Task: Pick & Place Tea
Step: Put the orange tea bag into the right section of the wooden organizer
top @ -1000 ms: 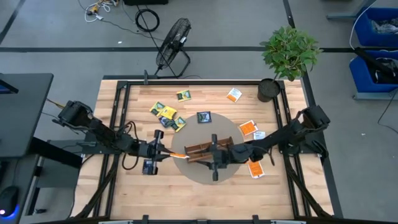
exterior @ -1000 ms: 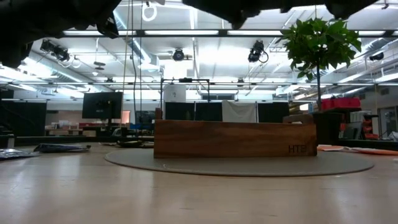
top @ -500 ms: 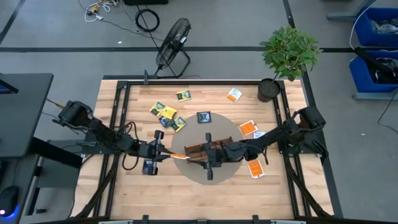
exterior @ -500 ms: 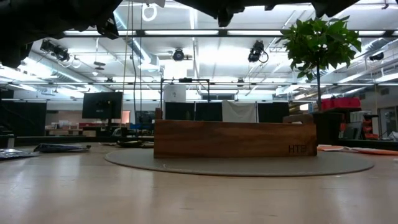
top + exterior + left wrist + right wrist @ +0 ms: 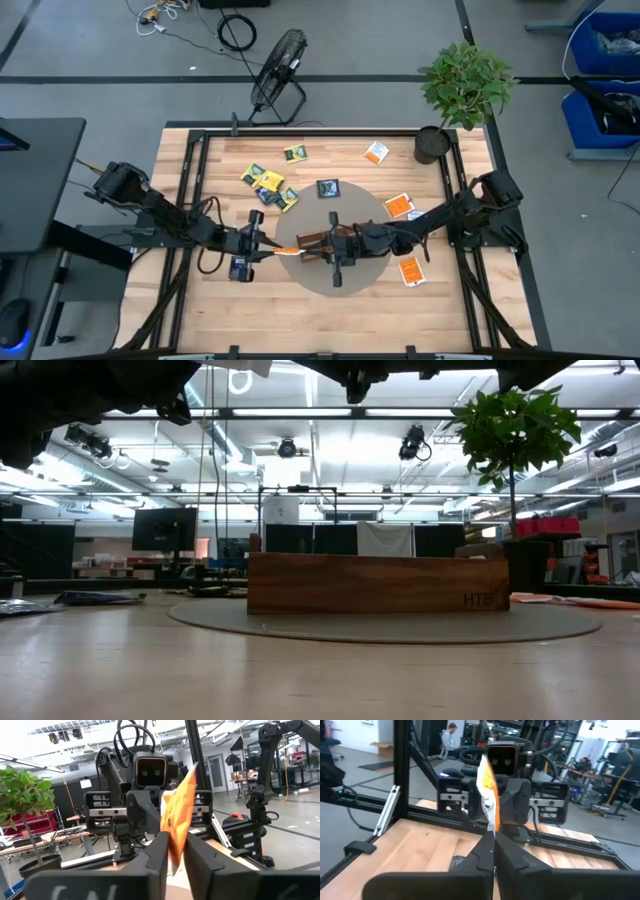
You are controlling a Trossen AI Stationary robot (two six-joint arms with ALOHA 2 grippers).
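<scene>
Between my two arms, above the wooden tray (image 5: 318,240) on the desk, the orange-and-white tea sachet (image 5: 487,795) is light, thin and floppy, so my right tool (image 5: 490,851) pinches its lower edge tight while my left tool (image 5: 172,851) stands narrowly parted around it.

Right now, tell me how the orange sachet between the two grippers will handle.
The orange sachet bows between the pinches, so probably floppy. It stands up thin, so likely light. With the left gripper loosening, it may swing from the right gripper.
</scene>
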